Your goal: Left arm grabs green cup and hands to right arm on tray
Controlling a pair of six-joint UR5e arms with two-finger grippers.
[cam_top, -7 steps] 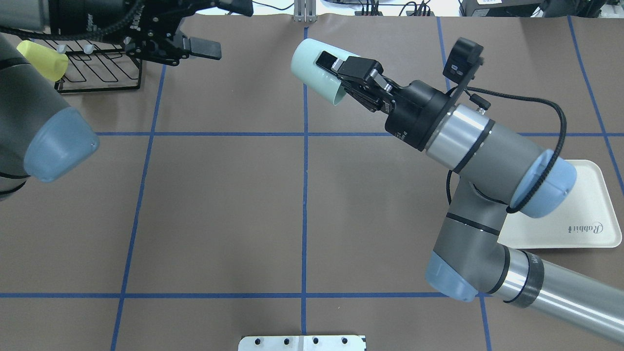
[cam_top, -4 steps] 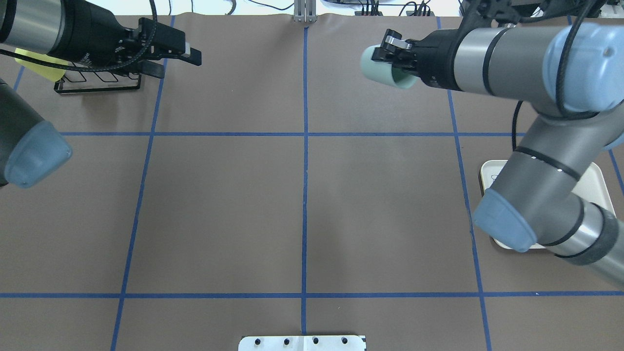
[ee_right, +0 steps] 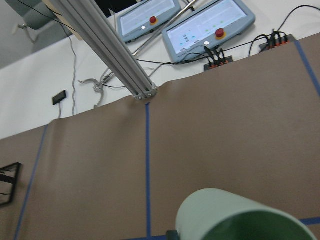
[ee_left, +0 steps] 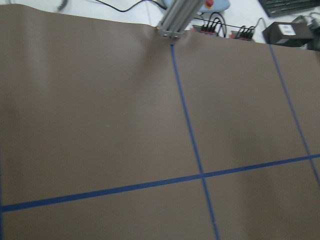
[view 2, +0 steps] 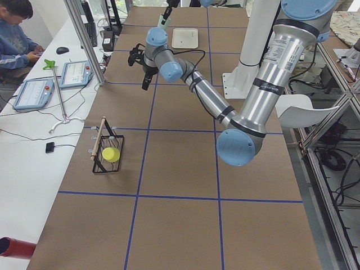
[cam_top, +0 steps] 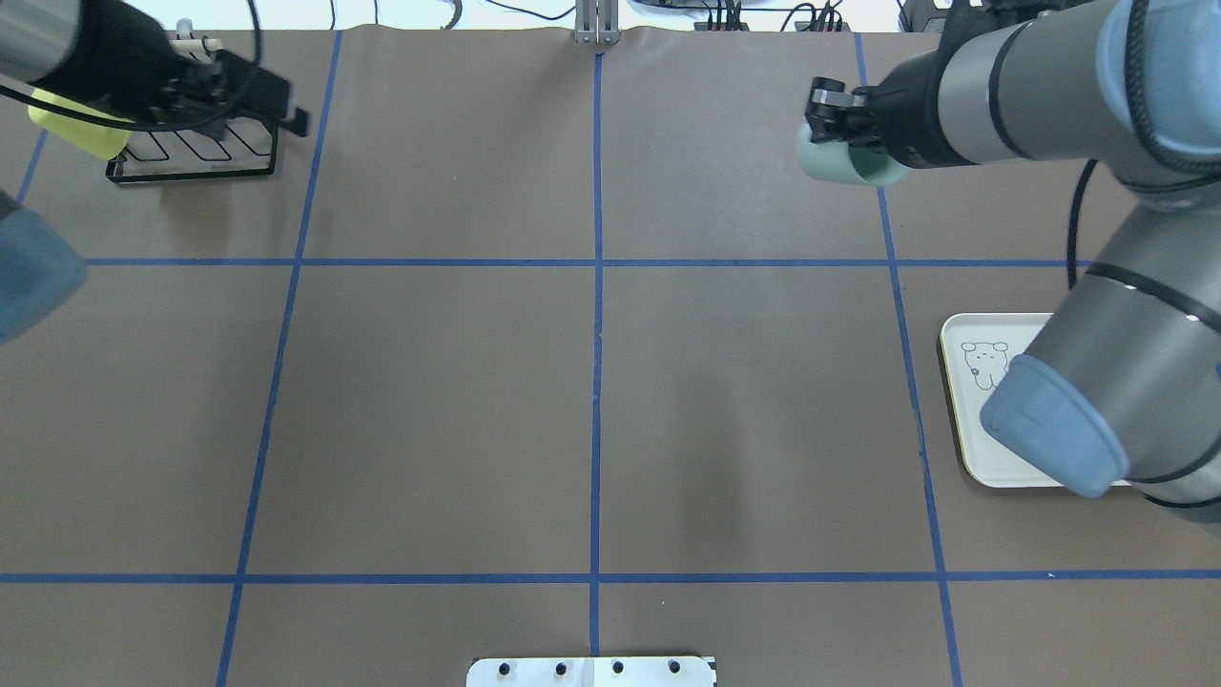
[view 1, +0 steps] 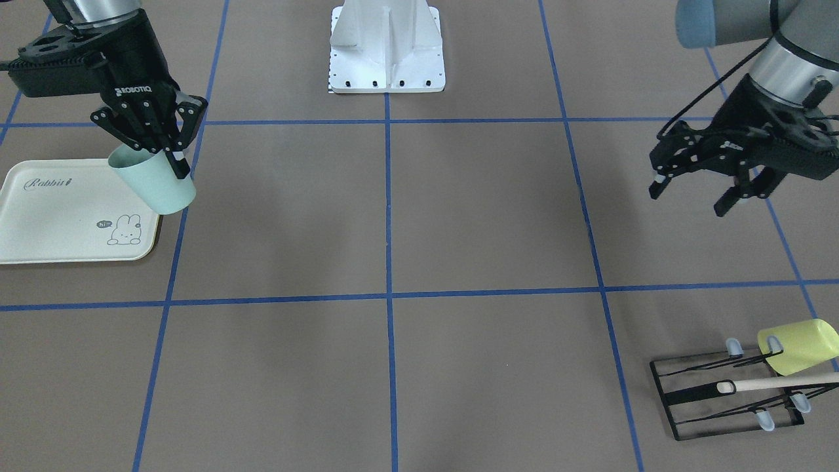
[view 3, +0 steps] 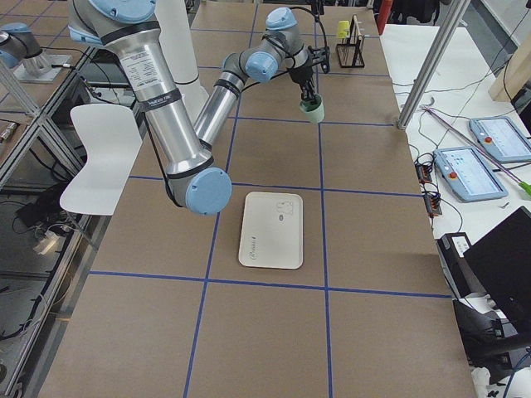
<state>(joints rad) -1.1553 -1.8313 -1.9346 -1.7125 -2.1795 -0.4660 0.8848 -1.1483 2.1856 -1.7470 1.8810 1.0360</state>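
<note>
Right claw point(view 1: 160, 160) pinching the small pale mint-green plastic tumbler point(view 1: 160, 190) by its rim wall: one finger inside the mouth, one outside. Tumbler hangs below the claw, clear of the brown surface point(view 1: 393, 216), tilted, base lowest. Cream rectangular plastic tray with bunny drawing point(view 1: 59, 223) lies below and to one side of the claw; tumbler not on it. Left claw point(view 1: 686, 202) spread wide, empty, well apart.

Judgement: hand-over looks done; placing on the tray not yet. Tumbler looks light, stiff, thin-walled and smooth, so likely slippery, not fragile. Rim pinch suits it; the taper would let an outside body grip slide. Risk: tumbler pivots between the fingers while tilted. Level it, lower base-first, then release.
</note>
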